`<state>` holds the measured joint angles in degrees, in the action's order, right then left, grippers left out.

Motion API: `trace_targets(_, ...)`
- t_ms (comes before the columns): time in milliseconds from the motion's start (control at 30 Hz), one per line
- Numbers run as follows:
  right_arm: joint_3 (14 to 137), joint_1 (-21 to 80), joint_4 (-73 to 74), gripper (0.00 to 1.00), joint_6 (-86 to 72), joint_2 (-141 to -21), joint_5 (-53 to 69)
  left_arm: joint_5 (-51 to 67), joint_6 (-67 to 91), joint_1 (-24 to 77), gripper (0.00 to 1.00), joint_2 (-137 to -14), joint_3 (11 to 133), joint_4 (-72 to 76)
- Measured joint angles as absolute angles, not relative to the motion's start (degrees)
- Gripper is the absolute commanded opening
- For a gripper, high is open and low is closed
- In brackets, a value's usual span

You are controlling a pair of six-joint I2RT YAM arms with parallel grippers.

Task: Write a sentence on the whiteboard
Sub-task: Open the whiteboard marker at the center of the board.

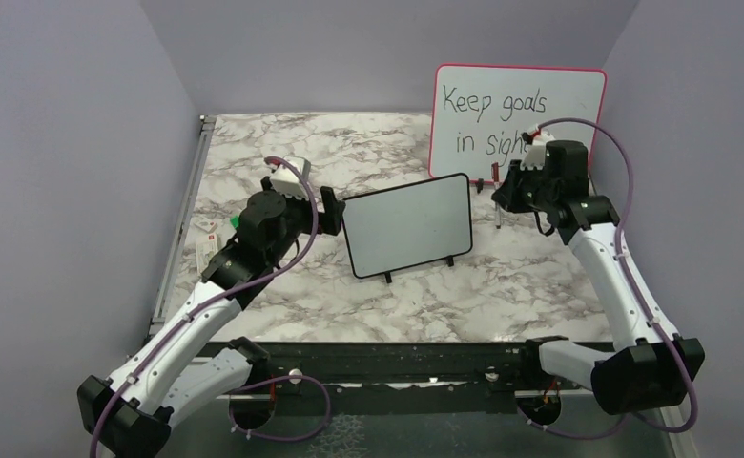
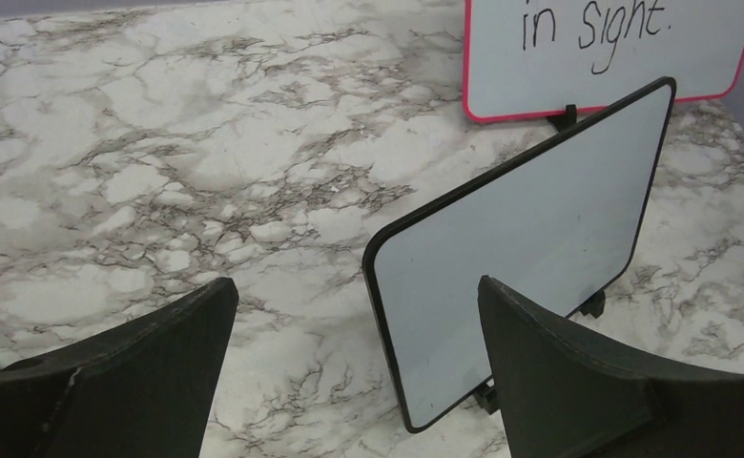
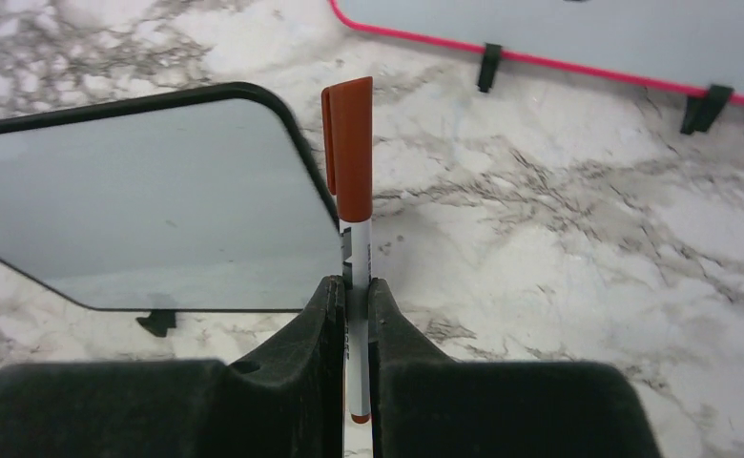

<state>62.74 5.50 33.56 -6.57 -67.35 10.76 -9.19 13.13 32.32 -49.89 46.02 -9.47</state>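
Right, I'm watching the small black-framed rectangular whiteboard (image 1: 408,224), which is standing on its two feet in the middle of the grey-veined marble counter (image 1: 502,286). It is leaning back just in front of the larger pink-framed board (image 1: 578,95) and showing a plain white face. My left end effector (image 1: 330,208) is hovering just beside its left edge, jaws spread wide and gripping nothing. My right end effector (image 3: 354,296) is pinching a slim white marker with a reddish-brown cap (image 3: 353,153), cap on, off the board's right edge.
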Motion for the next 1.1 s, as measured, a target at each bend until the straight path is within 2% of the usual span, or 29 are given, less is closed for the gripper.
trace_targets(233, 68.3, 13.2, 35.7, 0.00, -2.4, -67.6, 14.2, -6.8, 16.2, 32.3, 0.94, -52.9, 52.0, -11.4)
trace_targets(600, 73.7, 28.8, 36.8, 0.00, 4.9, -76.2, 16.7, -0.4, 21.1, 32.3, 0.89, -57.5, 53.9, -14.0)
trace_targets(833, 76.6, 35.9, 37.1, 0.01, 9.1, -80.2, 17.8, 4.6, 25.0, 32.1, 0.81, -60.1, 55.6, -13.8)
trace_targets(1100, 76.6, 38.5, 36.9, 0.00, 12.4, -80.4, 21.4, 10.5, 32.5, 31.0, 0.64, -60.8, 55.0, -10.4)
